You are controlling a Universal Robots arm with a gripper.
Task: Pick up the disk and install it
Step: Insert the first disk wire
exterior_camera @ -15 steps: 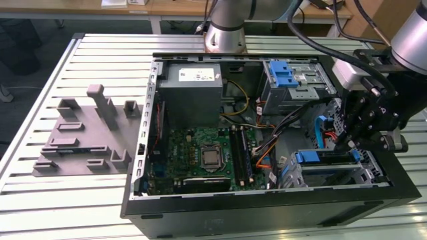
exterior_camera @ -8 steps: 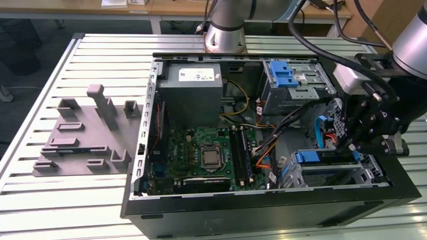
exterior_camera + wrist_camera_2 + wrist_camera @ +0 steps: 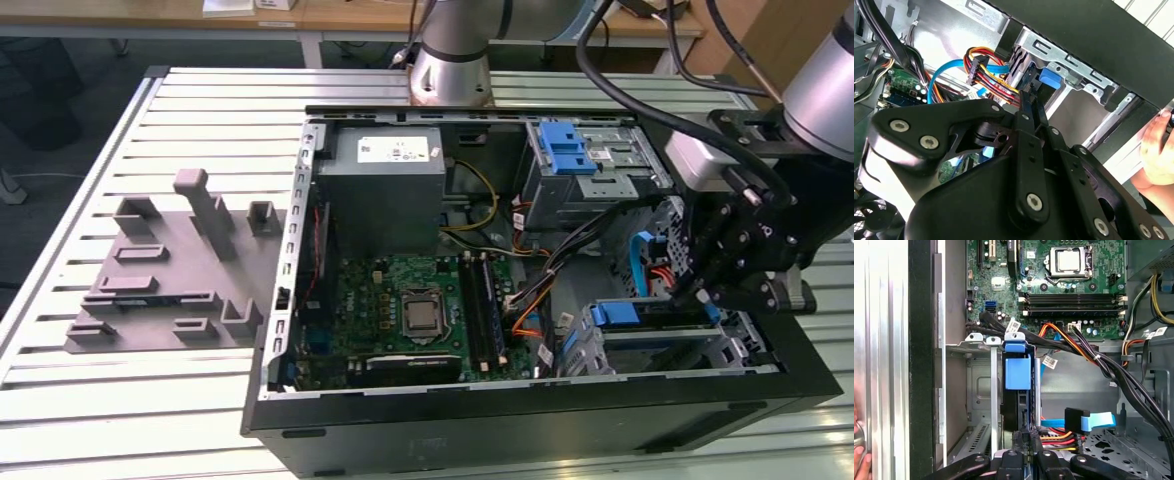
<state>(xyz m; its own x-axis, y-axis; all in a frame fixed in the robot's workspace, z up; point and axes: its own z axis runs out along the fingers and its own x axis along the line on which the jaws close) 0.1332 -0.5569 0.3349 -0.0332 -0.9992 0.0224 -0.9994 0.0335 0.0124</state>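
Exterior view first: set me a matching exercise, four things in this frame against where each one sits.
Things:
1. disk
2. grey metal box with white sticker
3. grey moulded block
4. end effector

Places:
A. inside the case, far corner on the exterior view's left
B. above the case's side on the exterior view's right
C. on edge in the metal drive cage
D. on the slatted table, outside the case

Pairs: 1-C, 2-A, 3-D, 4-B
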